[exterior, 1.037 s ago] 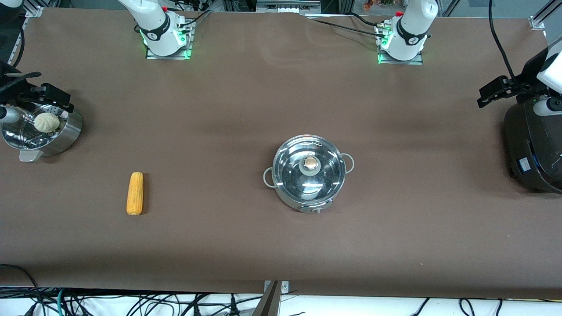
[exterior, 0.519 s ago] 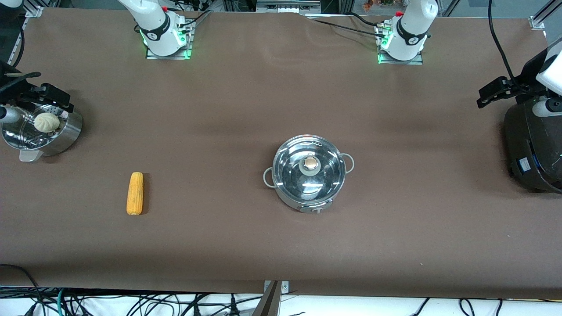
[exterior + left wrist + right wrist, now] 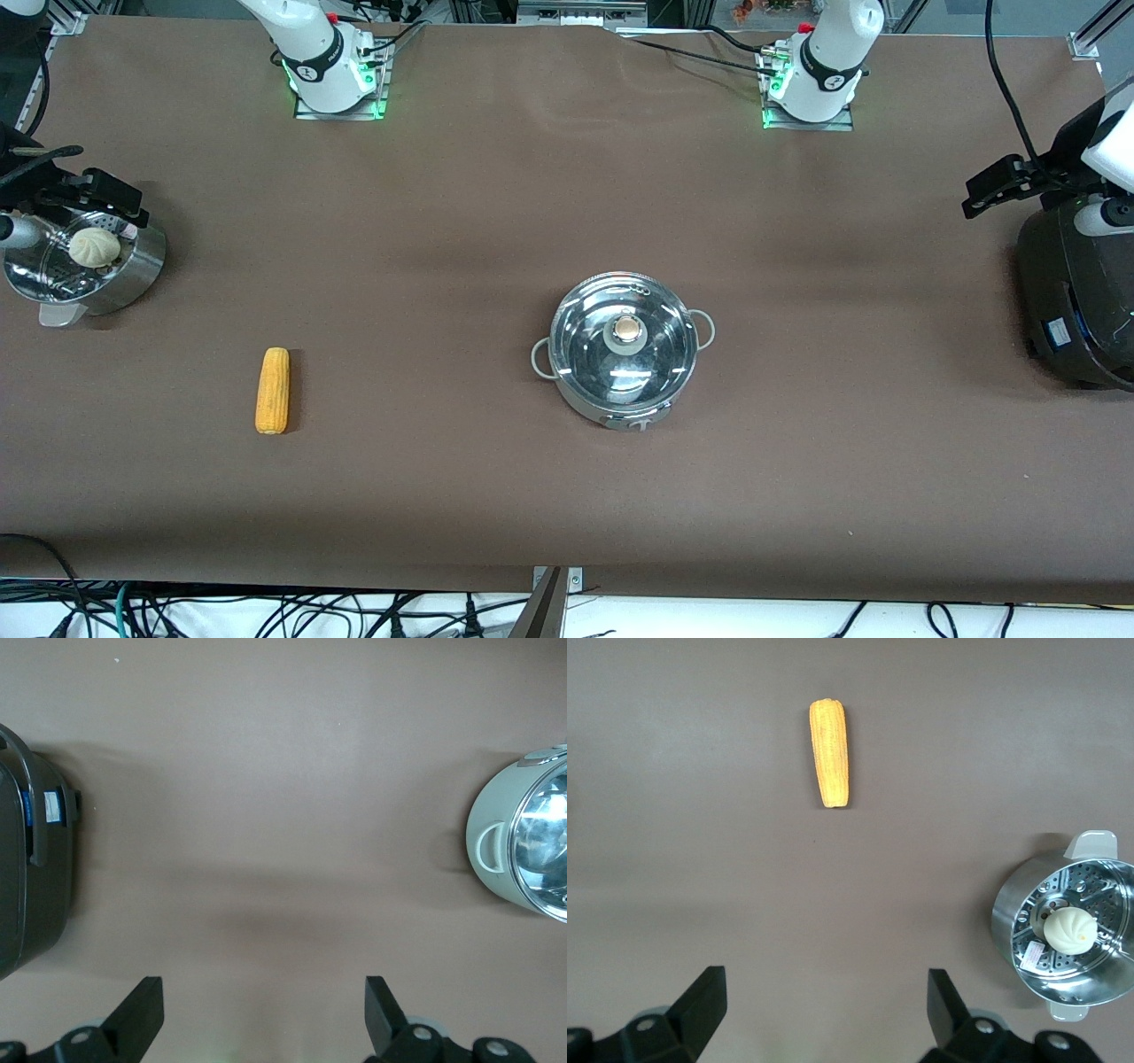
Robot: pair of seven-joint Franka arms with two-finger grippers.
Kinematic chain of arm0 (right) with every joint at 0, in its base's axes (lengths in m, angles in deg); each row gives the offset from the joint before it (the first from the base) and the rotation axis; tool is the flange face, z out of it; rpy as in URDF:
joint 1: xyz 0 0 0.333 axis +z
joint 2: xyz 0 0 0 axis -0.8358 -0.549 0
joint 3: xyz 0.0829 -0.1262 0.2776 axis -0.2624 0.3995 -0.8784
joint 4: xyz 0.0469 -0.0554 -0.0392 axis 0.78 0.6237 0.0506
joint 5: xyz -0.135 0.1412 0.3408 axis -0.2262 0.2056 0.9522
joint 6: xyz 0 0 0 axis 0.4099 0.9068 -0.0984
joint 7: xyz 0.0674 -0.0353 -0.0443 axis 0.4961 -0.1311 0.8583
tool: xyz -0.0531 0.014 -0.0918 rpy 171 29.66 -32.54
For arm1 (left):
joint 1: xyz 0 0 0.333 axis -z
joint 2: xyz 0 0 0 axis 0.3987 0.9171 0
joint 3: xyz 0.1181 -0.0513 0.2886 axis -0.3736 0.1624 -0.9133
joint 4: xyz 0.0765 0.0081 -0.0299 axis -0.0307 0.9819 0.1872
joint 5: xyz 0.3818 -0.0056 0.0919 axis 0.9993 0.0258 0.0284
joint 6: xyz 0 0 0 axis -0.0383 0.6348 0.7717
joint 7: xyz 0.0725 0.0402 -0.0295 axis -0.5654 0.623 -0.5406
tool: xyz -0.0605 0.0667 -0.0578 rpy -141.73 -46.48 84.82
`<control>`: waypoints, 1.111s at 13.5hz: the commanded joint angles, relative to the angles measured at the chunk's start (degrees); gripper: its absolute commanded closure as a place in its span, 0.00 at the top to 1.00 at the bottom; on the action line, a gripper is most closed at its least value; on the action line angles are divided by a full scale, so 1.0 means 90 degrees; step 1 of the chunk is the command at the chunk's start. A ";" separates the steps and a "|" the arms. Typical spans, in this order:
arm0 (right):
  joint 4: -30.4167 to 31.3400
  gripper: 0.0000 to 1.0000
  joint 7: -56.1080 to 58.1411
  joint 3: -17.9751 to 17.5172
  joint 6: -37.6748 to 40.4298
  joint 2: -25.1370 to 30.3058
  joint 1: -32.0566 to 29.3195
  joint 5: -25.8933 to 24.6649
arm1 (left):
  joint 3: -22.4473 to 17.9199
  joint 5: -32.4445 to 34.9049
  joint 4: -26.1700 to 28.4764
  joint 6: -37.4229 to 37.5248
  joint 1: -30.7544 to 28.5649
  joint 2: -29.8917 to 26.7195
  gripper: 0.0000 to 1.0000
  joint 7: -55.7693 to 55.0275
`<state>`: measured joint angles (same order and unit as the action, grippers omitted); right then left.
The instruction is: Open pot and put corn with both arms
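Observation:
The steel pot stands mid-table with its glass lid on, tan knob on top. Its edge also shows in the left wrist view. The corn lies on the table toward the right arm's end, nearer the front camera than the steamer basket. It also shows in the right wrist view. My right gripper is open and empty, up in the air by the steamer basket. My left gripper is open and empty, up in the air beside the black cooker. Both are well apart from the pot and the corn.
A perforated steel steamer basket with a white bun stands at the right arm's end; it also shows in the right wrist view. A big black cooker stands at the left arm's end and shows in the left wrist view. Brown table cover throughout.

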<state>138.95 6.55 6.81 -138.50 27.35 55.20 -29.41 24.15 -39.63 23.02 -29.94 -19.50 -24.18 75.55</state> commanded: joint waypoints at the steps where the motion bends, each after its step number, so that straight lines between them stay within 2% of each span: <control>1: -0.0183 1.00 0.0053 -0.0052 0.0055 -0.0082 -0.0078 -0.0006 | 0.0023 0.0046 -0.0080 0.0027 -0.0044 0.0035 1.00 0.0164; 15: -0.0203 1.00 0.0034 -0.0032 0.0006 -0.0082 -0.0126 0.0053 | 0.0033 -0.0208 -0.0061 0.0076 -0.0044 0.0180 1.00 0.0106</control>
<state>138.87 6.55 6.89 -138.75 27.35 55.12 -29.41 24.28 -40.53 23.05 -30.19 -19.50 -23.63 75.58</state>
